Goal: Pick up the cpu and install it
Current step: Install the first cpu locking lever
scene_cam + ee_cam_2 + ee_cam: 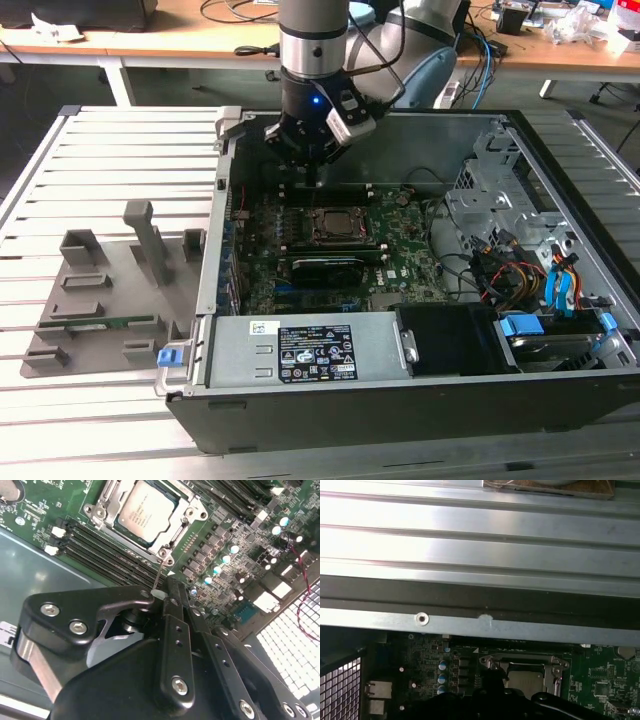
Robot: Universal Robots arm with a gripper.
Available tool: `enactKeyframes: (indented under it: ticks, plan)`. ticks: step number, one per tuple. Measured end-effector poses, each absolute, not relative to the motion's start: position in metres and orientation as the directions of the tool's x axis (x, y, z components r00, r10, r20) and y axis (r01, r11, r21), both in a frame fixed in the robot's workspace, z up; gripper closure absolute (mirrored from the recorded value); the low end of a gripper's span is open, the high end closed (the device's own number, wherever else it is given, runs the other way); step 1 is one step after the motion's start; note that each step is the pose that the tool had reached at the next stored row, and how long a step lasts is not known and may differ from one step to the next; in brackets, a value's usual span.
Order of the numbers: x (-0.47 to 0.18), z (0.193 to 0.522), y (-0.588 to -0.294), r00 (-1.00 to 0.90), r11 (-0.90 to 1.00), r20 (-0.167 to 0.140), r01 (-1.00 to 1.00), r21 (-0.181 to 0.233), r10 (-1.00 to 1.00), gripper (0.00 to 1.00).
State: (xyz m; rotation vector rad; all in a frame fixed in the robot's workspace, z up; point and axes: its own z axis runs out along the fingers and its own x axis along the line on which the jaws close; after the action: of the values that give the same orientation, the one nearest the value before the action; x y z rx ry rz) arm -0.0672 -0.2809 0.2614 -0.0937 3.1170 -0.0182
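Cpu (144,511) seated in socket frame (187,516).

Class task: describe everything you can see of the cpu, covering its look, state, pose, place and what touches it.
The cpu is a small flat square chip with a silvery-white metal top bearing faint print, edged by a thin darker rim. It lies flat in the socket frame on the green motherboard, inside the open computer case. The frame surrounds it on all sides; beside it run dark memory slots. The gripper hangs above the board next to the socket, not touching the chip. In the first wrist view the chip shows partly.
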Motion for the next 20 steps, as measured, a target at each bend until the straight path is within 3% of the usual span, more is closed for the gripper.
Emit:
enactKeyframes:
  ticks: [20]
  plan:
    - [-0.039,0.261,-0.281,-0.998,0.998,-0.023,-0.060,-0.013,-0.060,0.89]
